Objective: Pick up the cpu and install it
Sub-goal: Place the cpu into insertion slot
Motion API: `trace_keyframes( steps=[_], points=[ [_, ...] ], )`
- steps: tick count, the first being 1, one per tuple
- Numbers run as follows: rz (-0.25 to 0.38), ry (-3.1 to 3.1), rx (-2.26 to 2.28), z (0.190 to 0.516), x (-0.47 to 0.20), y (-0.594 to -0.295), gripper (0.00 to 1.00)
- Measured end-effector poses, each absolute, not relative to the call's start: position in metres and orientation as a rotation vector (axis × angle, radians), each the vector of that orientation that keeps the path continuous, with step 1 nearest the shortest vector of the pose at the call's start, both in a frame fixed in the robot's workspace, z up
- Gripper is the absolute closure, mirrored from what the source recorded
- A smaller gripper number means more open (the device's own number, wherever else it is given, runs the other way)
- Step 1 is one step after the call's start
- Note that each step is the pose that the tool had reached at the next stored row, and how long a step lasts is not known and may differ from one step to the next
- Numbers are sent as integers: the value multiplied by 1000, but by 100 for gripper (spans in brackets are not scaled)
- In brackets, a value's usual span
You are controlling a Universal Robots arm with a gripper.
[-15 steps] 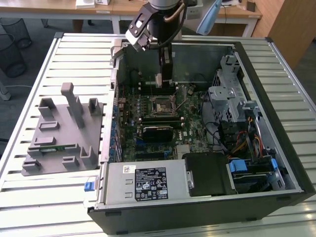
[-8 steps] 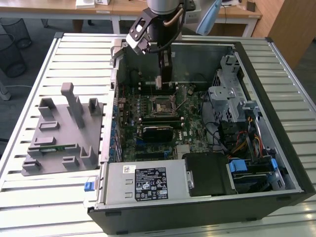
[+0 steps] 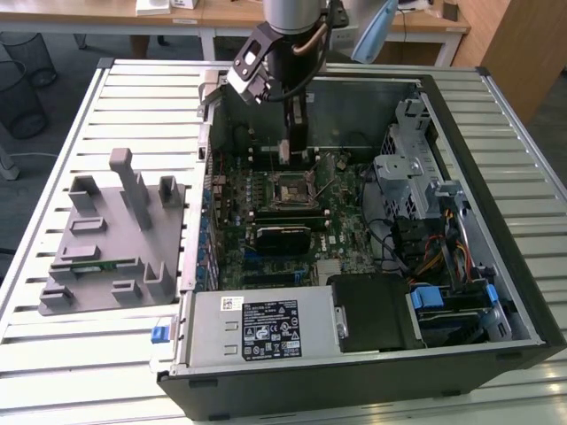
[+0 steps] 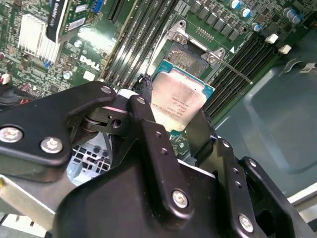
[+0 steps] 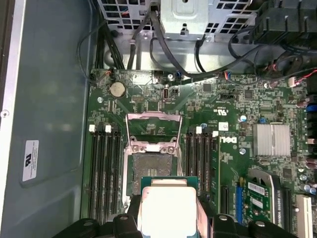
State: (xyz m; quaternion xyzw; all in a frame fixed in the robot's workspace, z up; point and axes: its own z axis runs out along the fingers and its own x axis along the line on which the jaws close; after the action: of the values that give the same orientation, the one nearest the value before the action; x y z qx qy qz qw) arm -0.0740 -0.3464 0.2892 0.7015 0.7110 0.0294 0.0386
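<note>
The cpu (image 5: 167, 208) is in my grip, silver face up, pinched by two opposite edges between the black fingers (image 4: 151, 134) of my gripper (image 4: 174, 116). I'm clamped firmly on it, nothing loose. It is square, so there's no long side to speak of, and in the first wrist view its edges run in line with the frame of the socket (image 5: 151, 171). Moving outward: in the exterior view the cpu (image 3: 284, 150) hangs in the air inside the computer case (image 3: 354, 390), and the socket (image 3: 292, 189) sits at six o'clock from it, close by. How much of that gap is height and how much is sideways offset I cannot tell from there. In the first wrist view the cpu covers only the socket's nearer edge, with most of the bare bed showing beyond it, so I judge I am not yet centred over it. The hold-down plate (image 5: 151, 147) is swung up and open, and the thin lever (image 4: 233, 67) stands off to one side. Quarters are tight: banks of memory slots (image 5: 104, 163) flank the socket on both sides, just beside it. In the exterior view a metal drive cage (image 3: 407, 168) stands at three o'clock of the socket, well apart, and the case's back wall is at twelve o'clock, behind my arm. Nothing I can see stands between the cpu and the socket.
</note>
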Motion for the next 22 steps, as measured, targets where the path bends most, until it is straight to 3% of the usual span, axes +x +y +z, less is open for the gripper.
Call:
trace_keyframes(
  steps=[22],
  points=[
    [90, 2180, 2151, 259, -71, -341, 47]
  ],
)
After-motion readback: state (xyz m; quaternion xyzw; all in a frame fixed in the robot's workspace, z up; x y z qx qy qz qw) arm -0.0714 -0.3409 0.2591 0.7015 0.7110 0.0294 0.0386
